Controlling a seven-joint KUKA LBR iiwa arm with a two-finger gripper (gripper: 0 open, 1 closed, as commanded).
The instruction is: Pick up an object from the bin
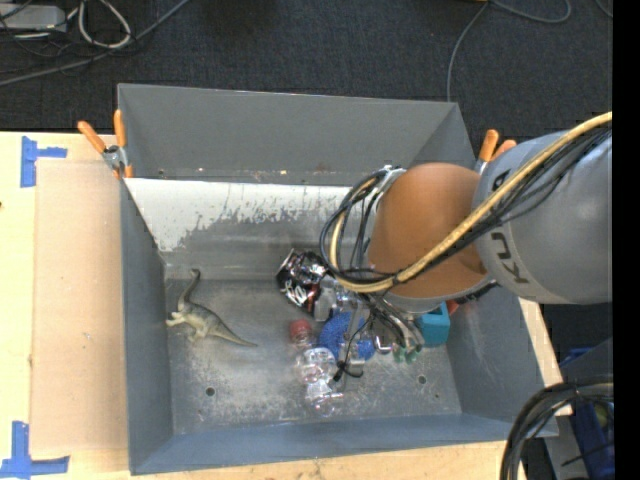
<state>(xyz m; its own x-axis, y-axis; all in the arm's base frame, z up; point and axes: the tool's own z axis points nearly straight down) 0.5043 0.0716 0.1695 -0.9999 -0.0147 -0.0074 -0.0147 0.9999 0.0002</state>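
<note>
My gripper (392, 336) is down in the bin, right of its middle, largely hidden under the arm's wrist. It sits right against a small heap. Nearest to it on the left is a blue thing (345, 330), partly covered by cables. A teal block (435, 325) lies just to its right. A clear crumpled plastic bottle (318, 376) lies in front of the blue thing, and a small red piece (300, 329) beside it. A shiny black-and-white crumpled thing (303, 278) lies behind them.
A beige toy dinosaur (205, 320) stands alone on the bin's floor at the left, well away from the heap. The arm and its cables cover the bin's right half.
</note>
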